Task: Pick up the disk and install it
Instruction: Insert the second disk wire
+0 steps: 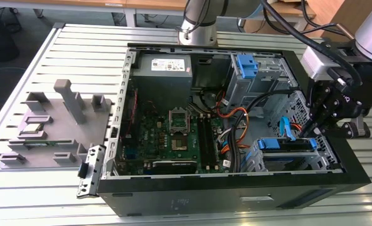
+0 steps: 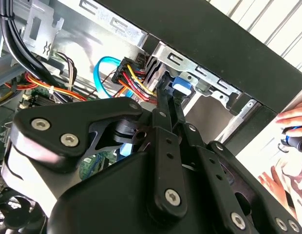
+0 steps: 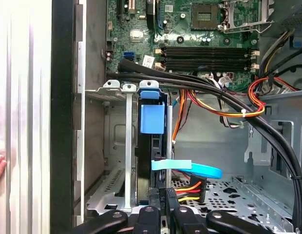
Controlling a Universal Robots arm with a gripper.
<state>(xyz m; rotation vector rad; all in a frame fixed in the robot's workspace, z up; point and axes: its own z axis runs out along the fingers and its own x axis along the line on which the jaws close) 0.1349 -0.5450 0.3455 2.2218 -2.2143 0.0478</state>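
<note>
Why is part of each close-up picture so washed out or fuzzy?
In the first wrist view, daylight bleaches the slatted table beside the case. In the second wrist view, the hand fills the foreground, and a person's fingers look smeared.

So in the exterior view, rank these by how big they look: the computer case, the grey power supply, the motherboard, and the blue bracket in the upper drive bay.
1. Computer case, largest by far.
2. Motherboard.
3. Grey power supply, clearly smaller than the motherboard.
4. Blue bracket, smallest.
No close calls here.
</note>
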